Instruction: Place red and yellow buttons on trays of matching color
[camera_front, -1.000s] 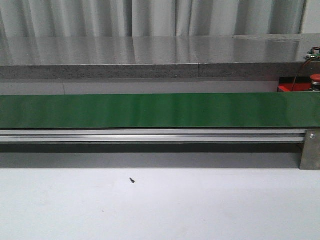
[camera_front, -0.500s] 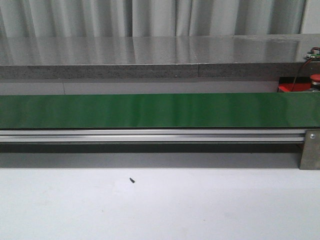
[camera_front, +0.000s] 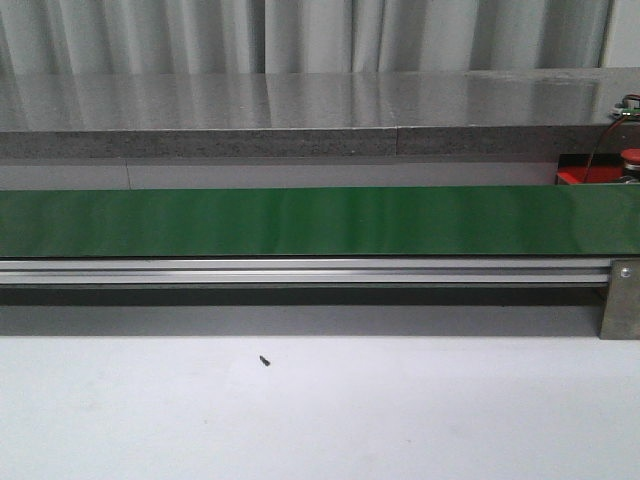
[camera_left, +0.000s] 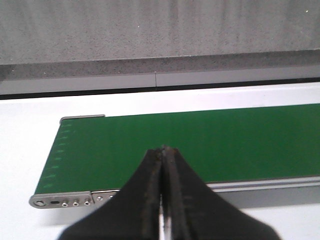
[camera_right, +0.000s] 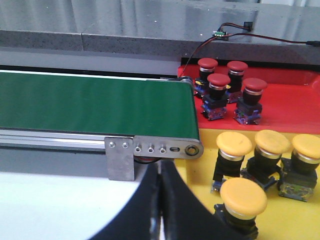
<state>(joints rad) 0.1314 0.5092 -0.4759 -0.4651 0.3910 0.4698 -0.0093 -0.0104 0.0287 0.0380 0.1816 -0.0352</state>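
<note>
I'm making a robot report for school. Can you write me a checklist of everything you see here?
Surface: white table; green belt bare.
Job's things: four red buttons on the red tray; four yellow buttons on the yellow tray, both past the belt's end.
Clutter: a small dark speck on the table.
Grippers: left gripper and right gripper both with jaws shut, holding nothing.
Cables: thin dark wire along the grey ledge.
Surroundings: grey curtain behind.
</note>
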